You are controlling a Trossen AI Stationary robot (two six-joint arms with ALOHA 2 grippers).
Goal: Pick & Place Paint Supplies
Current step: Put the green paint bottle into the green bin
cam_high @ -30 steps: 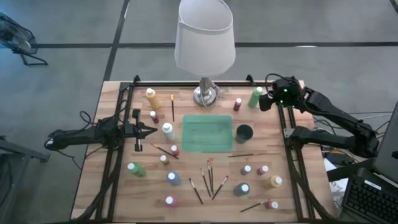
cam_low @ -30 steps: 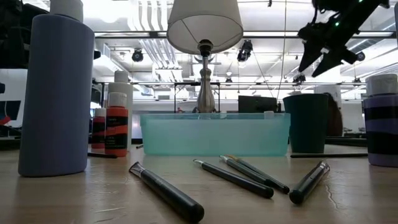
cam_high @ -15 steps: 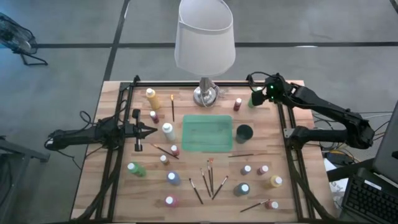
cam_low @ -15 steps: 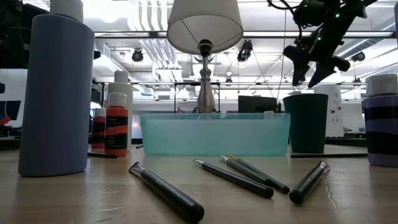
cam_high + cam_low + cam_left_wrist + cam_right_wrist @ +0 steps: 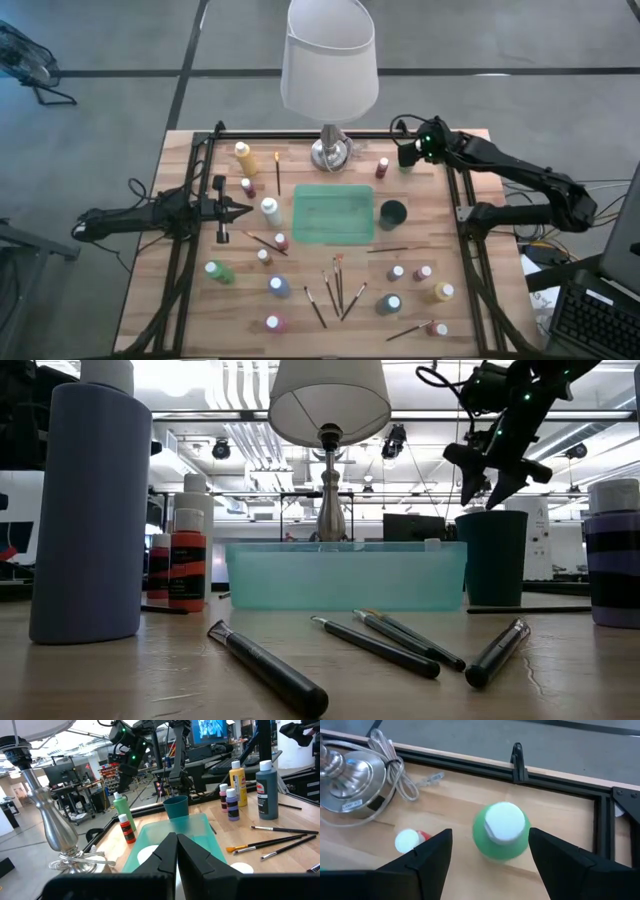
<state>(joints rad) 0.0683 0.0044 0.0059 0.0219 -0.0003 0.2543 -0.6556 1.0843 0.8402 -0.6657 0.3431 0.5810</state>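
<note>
Right gripper (image 5: 490, 850) is held spread above the green bottle (image 5: 501, 832) at the table's far right corner, near the lamp (image 5: 330, 150); the cap sits centred between the jaws. It should be lowered straight and closed below the cap, clear of the red bottle (image 5: 410, 840). Left gripper (image 5: 176, 850) is pressed together, parked at the left. Counted from above: about fifteen bottles, roughly nine brushes (image 5: 338, 285), one teal tray (image 5: 334, 213), one dark cup (image 5: 393, 213).

A green paint bottle (image 5: 501, 836) with a white cap stands upright near the back right corner of the table. A small red bottle (image 5: 411, 840) stands just beside it. More little white-capped bottles (image 5: 417, 281) stand around the table, yellow, blue, white and maroon. Thin paintbrushes (image 5: 388, 648) lie flat near the front, fanned out together.
</note>
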